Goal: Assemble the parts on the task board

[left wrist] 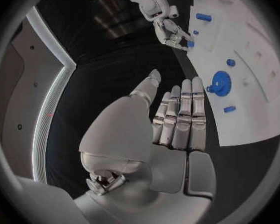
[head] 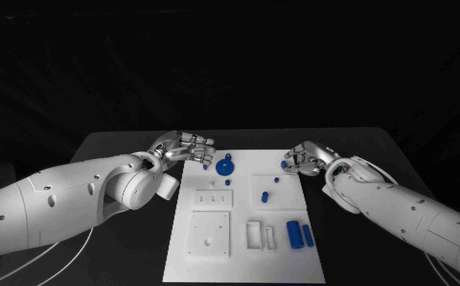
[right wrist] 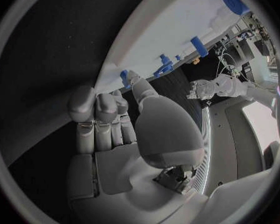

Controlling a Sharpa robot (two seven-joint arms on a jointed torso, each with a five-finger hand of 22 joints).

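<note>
Two silver hands hovered at the white plastic task board's (head: 288, 259) far edge.
Left hand (head: 188, 147) spread, holding nothing; right hand (head: 305, 157) at one o'clock was apparently about to pinch a small blue peg (head: 284, 163) — keep it upright, lower slowly.

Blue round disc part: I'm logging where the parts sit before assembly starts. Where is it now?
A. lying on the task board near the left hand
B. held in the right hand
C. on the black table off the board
A: in the head view the blue round disc lies on the white task board, beside the left hand, which holds nothing.
</note>
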